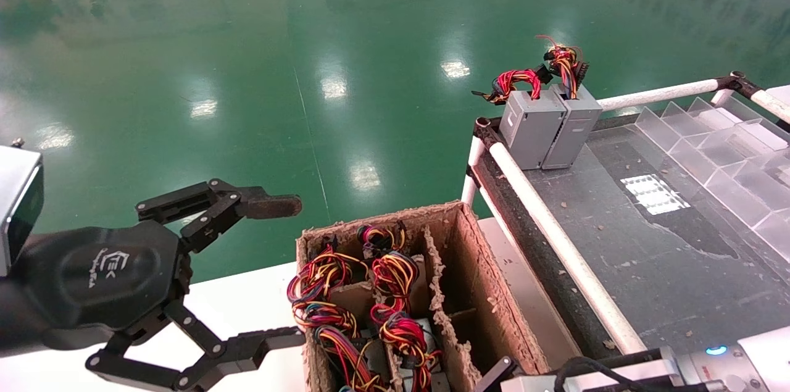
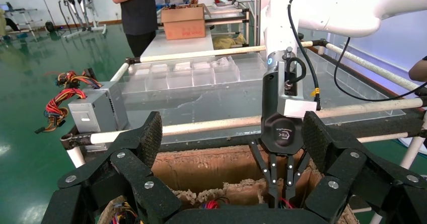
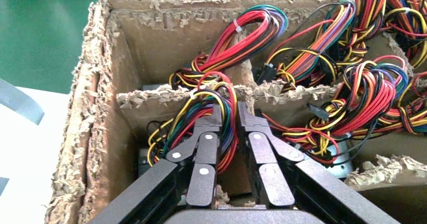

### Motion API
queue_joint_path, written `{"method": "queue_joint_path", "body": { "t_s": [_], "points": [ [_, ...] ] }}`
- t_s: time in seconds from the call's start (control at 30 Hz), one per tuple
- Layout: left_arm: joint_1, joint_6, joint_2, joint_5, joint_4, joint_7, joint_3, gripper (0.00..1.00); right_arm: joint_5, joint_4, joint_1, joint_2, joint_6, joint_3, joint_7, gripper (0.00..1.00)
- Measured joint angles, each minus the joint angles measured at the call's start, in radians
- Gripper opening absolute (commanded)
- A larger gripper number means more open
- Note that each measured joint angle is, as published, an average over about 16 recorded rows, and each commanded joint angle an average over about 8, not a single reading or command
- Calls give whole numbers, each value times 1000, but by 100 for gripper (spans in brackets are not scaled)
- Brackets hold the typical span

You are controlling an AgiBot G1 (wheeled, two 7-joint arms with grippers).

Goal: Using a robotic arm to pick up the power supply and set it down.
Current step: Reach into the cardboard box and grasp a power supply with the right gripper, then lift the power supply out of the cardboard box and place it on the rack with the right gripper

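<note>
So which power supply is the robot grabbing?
Find the tattered cardboard box beside the grey table. In one compartment sits the power supply. Only its looped red-and-yellow wires are pinched by the right pincer; the left pincer hovers open outside.

floor [image 1: 247, 40]: glossy green
carton [image 1: 469, 268]: brown, frayed
wire bundles [image 1: 395, 275]: red, yellow, orange (some blue, purple)
two boxes [image 1: 549, 126]: plain grey
left gripper [image 1: 271, 271]: black, white logo

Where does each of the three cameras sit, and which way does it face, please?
Head: high, facing forward and down at the cardboard box and bench; left gripper shows.
Left wrist: behind its spread fingers, facing the right gripper above the box.
Right wrist: looks into the box, fingers around a wire bundle.
All share the box.
</note>
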Motion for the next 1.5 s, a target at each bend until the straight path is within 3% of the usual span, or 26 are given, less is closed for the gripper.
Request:
{"method": "queue_joint_path", "body": {
  "t_s": [0.57,1.13,1.5],
  "points": [
    [0,0,0,0,0,0,0,100,121,2,-53,46,38,63,-57,0],
    [0,0,0,0,0,0,0,100,415,3,-120,209,92,279,-193,0],
    [0,0,0,0,0,0,1,100,561,-6,-197,328,190,437,-271,0]
  ]
}}
